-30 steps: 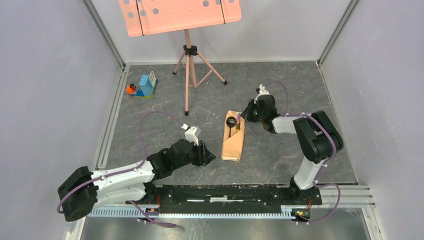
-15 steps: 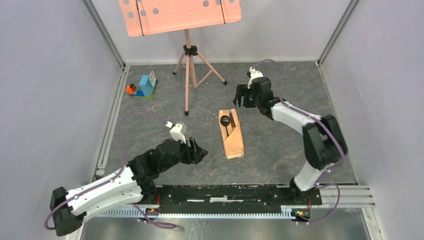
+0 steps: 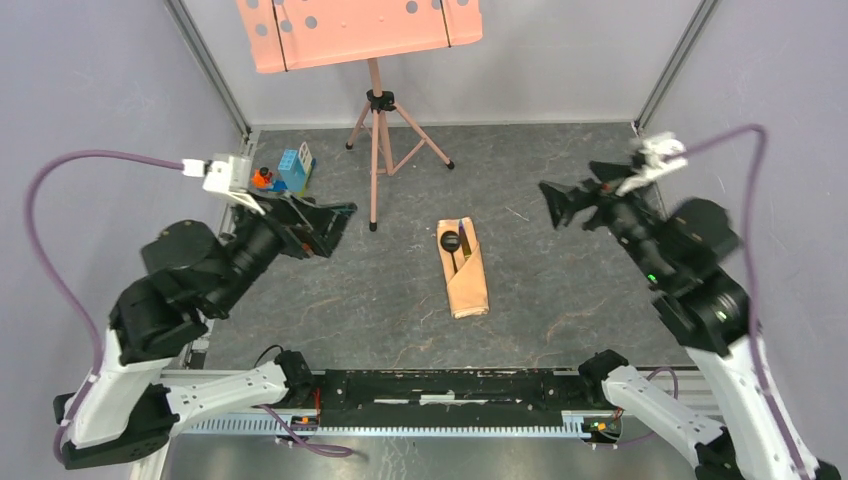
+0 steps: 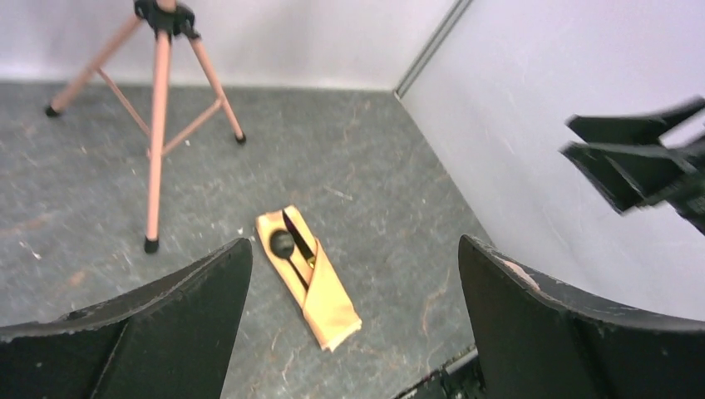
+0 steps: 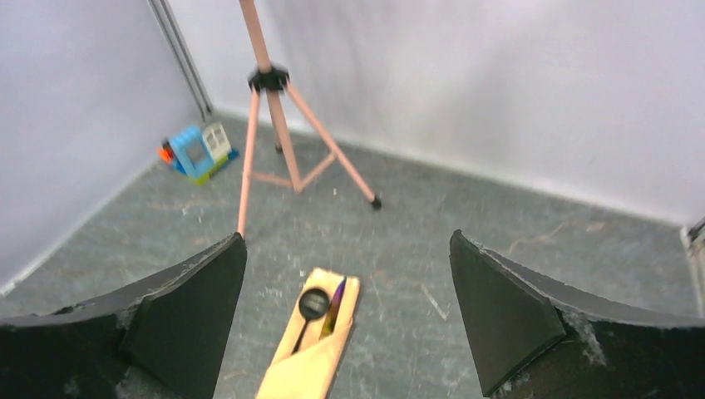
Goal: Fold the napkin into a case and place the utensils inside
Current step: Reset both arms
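The napkin lies folded as a narrow peach case (image 3: 468, 285) on the grey floor, mid-scene, its open end toward the back. The utensils (image 3: 455, 245) sit inside it: a spoon's round black head (image 5: 314, 303) and a dark knife blade (image 5: 337, 303) stick out of the pocket. My left gripper (image 3: 330, 225) hangs high at the left, open and empty, far from the case (image 4: 324, 295). My right gripper (image 3: 570, 192) is raised at the right, also open and empty. In each wrist view the case (image 5: 312, 362) shows far below, between wide-apart fingers.
A pink music stand tripod (image 3: 375, 150) stands behind the case, its perforated tray (image 3: 360, 30) overhead. A blue toy block set (image 3: 290, 172) sits at the back left. Pale walls enclose three sides. The black base rail (image 3: 450, 385) runs along the near edge.
Both arms have lifted up and away from the case, left arm to the left, right arm to the right. Both grippers opened wide. The case shifted slightly early on and now lies still.
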